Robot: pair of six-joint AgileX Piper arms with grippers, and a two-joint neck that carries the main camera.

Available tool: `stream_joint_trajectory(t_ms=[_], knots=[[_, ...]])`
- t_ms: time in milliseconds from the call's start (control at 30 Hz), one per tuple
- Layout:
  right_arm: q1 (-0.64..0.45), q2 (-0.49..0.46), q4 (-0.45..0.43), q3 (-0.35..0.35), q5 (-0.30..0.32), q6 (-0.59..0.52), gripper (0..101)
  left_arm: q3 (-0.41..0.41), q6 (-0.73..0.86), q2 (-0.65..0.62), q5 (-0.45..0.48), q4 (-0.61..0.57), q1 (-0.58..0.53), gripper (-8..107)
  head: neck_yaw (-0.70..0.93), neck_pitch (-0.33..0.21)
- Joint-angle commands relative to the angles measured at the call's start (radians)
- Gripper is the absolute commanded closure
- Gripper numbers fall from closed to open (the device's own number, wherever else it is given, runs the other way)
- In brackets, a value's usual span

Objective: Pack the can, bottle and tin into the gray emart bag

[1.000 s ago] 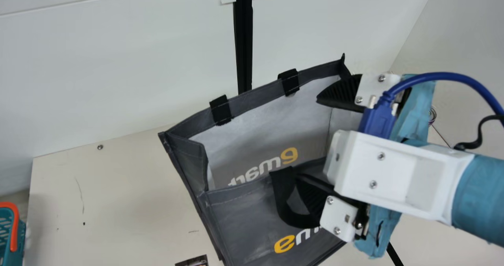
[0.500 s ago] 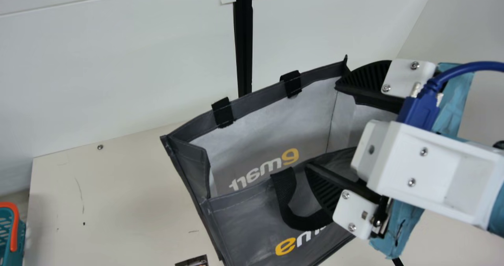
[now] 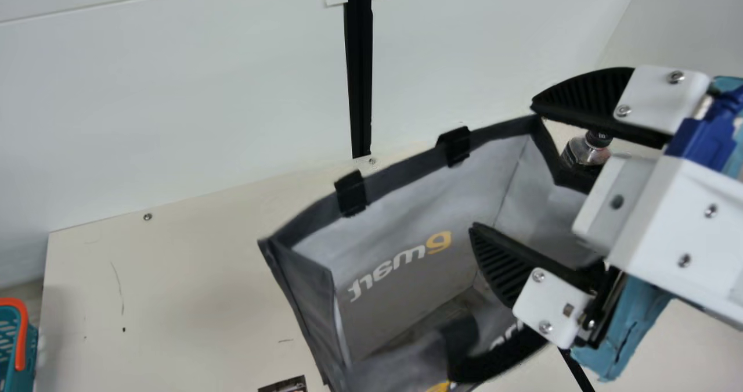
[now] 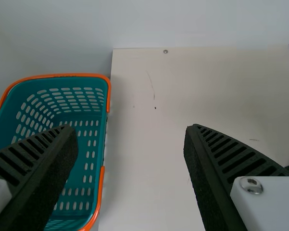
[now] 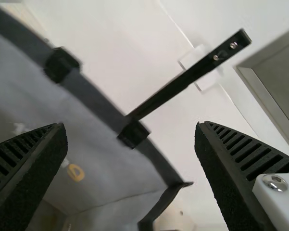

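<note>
In the main view, the gray emart bag (image 3: 395, 206) is on the cream table (image 3: 186, 299), mouth open toward my camera. My right gripper (image 3: 502, 166) is at its right-hand side with fingers spread wide and nothing pinched between them; the nearer finger hangs over the opening. Beyond that same side I make out a bottle (image 3: 586, 151), outside the bag, so I count it as left to pack. Whether the can and the tin are already in, I can't say: the bottom of the bag is murky, with dim shapes I can't name. I judge the task unfinished, with at least the bottle to go. The bottle's lower part is hidden by the bag's rim. The black handle (image 3: 496, 363) is blurred, and I can't tell whether it touches my finger. A dark printed piece (image 3: 287, 385) is cut off at the bottom edge, and a teal basket (image 3: 11, 340) at the left edge.

In the left wrist view, my left gripper (image 4: 131, 129) has its fingers well apart, holding nothing, above the table and the basket's near edge. The basket is partly hidden behind one finger.

In the right wrist view, the right fingers frame the bag's rim and inner wall, spread, with no grip on either. The bag is blurred and cropped there, its depths dark.
</note>
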Motion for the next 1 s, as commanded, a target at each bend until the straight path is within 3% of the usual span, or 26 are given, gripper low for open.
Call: stream_joint_trajectory(t_ms=[0,600,967], knots=[[-0.015,0.0,-0.009,-0.006,0.0,0.005,10,0.0,0.0,0.0,0.0,0.0,0.0,9,-0.001,-0.023],[-0.311,0.042,-0.053,-0.092,0.0,0.105,10,0.0,0.0,0.0,0.0,0.0,0.0,9,-0.001,-0.023],[-0.56,0.09,0.024,-0.115,0.0,0.108,10,0.0,0.0,0.0,0.0,0.0,0.0,9,-0.001,-0.023]])
